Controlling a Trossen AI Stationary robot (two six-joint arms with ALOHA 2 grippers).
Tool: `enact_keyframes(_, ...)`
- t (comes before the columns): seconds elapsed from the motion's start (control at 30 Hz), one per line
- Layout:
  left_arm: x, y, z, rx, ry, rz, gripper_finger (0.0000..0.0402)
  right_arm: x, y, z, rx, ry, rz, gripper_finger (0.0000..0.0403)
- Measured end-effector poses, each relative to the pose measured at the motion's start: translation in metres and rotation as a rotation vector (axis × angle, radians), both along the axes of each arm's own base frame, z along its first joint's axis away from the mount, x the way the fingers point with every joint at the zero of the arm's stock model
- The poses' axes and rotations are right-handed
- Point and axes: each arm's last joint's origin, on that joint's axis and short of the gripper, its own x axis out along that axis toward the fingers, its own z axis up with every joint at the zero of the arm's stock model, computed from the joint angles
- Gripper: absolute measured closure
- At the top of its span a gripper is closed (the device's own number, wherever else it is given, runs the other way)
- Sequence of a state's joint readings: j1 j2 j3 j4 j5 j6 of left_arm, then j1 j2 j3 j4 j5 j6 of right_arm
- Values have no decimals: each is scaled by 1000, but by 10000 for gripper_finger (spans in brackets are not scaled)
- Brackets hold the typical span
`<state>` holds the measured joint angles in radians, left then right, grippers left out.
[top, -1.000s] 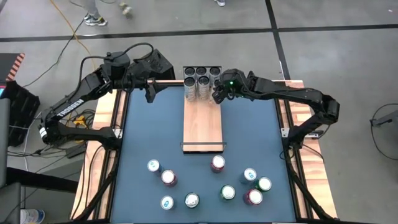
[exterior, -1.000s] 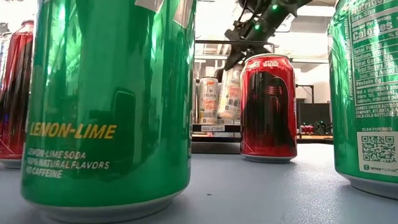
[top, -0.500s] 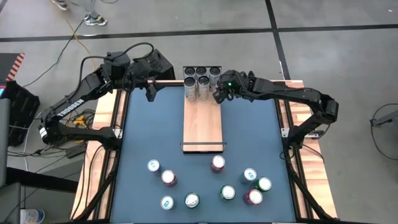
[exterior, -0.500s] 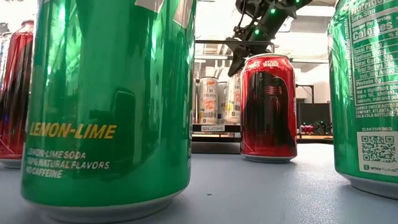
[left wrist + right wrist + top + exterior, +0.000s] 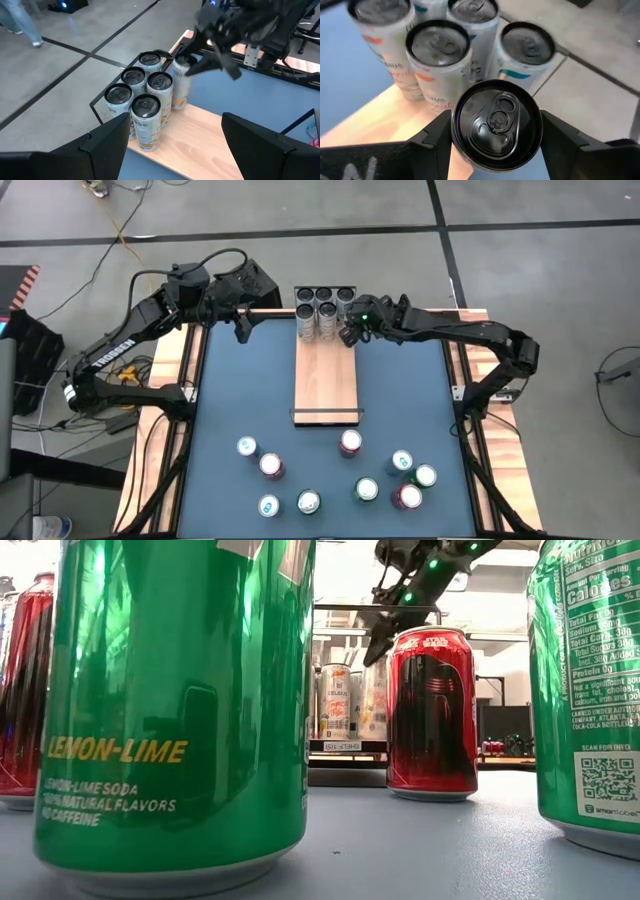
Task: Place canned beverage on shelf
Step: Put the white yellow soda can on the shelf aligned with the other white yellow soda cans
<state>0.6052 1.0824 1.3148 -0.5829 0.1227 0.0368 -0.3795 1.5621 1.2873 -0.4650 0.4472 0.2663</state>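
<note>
The shelf [image 5: 325,380] is a pale wood plank lying lengthwise in the middle of the blue table. Several tall white cans [image 5: 142,97] stand close together at its far end. My right gripper [image 5: 496,137] is shut on one more canned beverage [image 5: 496,122] with a dark top, right beside that group on the shelf's far right corner [image 5: 182,82]. My left gripper [image 5: 240,330] hovers open over the table's far left, nothing between its fingers [image 5: 107,145]. My right gripper pinches the can between its two fingers [image 5: 435,142], on opposite sides of the wall just under the top rim [image 5: 456,131]. The fingers slant down from the table's right. The can is tilted, its top leaning toward my right gripper; whether its base rests on the plank I cannot tell.
Several loose cans [image 5: 340,470] stand scattered on the table's near half, among them a red one [image 5: 432,710] and a big green one [image 5: 180,700] close to the low camera. A black wire rail [image 5: 325,415] closes the shelf's near end. Pale wooden strips [image 5: 165,380] edge the table.
My right gripper has shifted very slightly with the can beside the standing cans, still shut on it; the can is still tilted, though nearer to upright.
</note>
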Motion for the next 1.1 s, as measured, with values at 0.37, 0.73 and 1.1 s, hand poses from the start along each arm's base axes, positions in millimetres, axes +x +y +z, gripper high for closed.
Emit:
enact_keyframes(0.37, 0, 0, 1, 7, -7, 5, 101, 13, 8, -11, -38, 40, 24, 177)
enact_keyframes(0.73, 0, 0, 2, 14, -11, 4, 101, 14, 4, -8, -80, 37, 28, 177)
enact_keyframes(1.1, 0, 0, 2, 14, -11, 5, 101, 14, -1, -10, -89, 50, 24, 177)
